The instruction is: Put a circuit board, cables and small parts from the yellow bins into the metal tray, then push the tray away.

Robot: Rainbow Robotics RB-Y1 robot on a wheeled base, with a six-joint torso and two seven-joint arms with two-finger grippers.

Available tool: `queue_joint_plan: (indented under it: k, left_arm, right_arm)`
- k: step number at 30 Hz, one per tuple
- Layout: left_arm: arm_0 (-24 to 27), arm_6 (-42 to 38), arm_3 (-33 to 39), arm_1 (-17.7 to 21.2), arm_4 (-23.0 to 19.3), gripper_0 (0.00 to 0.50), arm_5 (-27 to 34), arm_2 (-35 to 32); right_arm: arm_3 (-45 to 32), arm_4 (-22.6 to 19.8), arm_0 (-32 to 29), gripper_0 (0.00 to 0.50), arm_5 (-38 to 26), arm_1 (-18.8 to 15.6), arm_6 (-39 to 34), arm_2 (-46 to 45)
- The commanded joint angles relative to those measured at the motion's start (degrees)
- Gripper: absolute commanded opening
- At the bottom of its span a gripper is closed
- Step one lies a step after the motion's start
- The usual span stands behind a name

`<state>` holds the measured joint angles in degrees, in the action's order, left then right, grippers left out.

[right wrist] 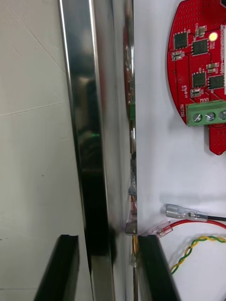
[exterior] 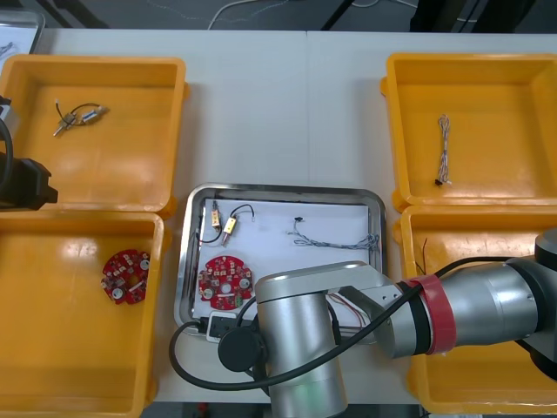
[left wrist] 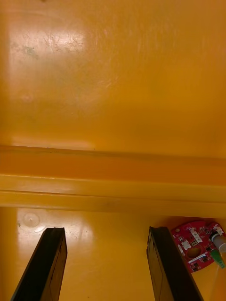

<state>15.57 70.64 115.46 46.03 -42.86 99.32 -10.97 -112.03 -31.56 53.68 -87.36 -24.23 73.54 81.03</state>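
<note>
At the near rim of the tray [exterior: 287, 189] my right gripper [right wrist: 107, 242] straddles the edge, fingers [right wrist: 151, 270] apart, apparently to push it; board [exterior: 224, 282] and cables [exterior: 335, 235] lie inside. My left gripper [left wrist: 106, 235] idles, spread, over a bin [left wrist: 113, 94].
</note>
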Motion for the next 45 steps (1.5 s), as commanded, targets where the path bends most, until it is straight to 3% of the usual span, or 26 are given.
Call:
queue_joint_plan:
  k: [1, 2, 3, 29, 45]
  left_arm:
    - [-0.98, 3.80, 1.17, -0.50, -0.20, 0.500, -0.53, 0.68]
    - [-0.98, 3.80, 1.17, -0.50, -0.20, 0.500, -0.53, 0.68]
    - [-0.98, 3.80, 1.17, -0.50, -0.20, 0.500, -0.53, 0.68]
    - [-0.98, 3.80, 1.17, -0.50, -0.20, 0.500, -0.53, 0.68]
    - [-0.98, 3.80, 1.17, -0.50, -0.20, 0.500, -0.53, 0.68]
  right_arm:
    - [-0.30, 0.45, 0.81, 0.047, 0.61, 1.64, 2.13, 0.79]
    - [-0.30, 0.80, 0.81, 0.047, 0.70, 1.64, 2.13, 0.79]
    - [-0.30, 1.06, 0.81, 0.000, 0.70, 1.55, 2.13, 0.79]
    - [-0.30, 3.08, 9.69, 0.000, 3.51, -4.16, 4.77, 0.79]
    - [6.91, 3.08, 14.17, 0.000, 7.29, -4.25, 5.91, 0.79]
